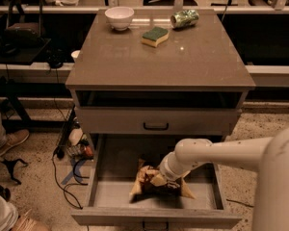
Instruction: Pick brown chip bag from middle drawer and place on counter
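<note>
The brown chip bag lies in the open middle drawer, with its long axis running left to right. The gripper sits directly over the bag's middle (grasp state cannot be told). The counter is above and behind.

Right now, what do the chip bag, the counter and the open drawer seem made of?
The brown chip bag looks like thin plastic film: it is crinkled. The gripper sits at it in the middle drawer, whose matte grey-beige panels may be painted wood or metal. The counter is a smooth, glossy slab, perhaps laminate or stone: it reflects light spots.
</note>
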You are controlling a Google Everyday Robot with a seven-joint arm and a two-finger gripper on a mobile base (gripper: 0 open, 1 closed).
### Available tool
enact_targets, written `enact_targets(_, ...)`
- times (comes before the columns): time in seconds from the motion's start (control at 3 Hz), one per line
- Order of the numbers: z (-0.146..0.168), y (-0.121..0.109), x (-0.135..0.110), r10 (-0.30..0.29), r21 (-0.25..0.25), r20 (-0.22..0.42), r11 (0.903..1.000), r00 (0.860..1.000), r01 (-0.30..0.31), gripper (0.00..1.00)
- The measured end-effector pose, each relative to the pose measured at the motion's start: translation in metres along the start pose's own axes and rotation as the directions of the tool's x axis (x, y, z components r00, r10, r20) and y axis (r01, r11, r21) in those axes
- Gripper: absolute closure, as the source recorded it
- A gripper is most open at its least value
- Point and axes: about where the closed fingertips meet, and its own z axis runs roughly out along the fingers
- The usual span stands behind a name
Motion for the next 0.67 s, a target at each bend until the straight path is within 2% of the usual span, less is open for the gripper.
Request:
enact_targets(0.33,-0.064,0.006,-0.033,-0.044,-0.006,0.171,0.9989,0.984,0.046,1.00)
enact_targets(0.67,-0.131,0.017,-0.058,-0.104,0.002,0.319,0.9941,0.942,0.109,1.00)
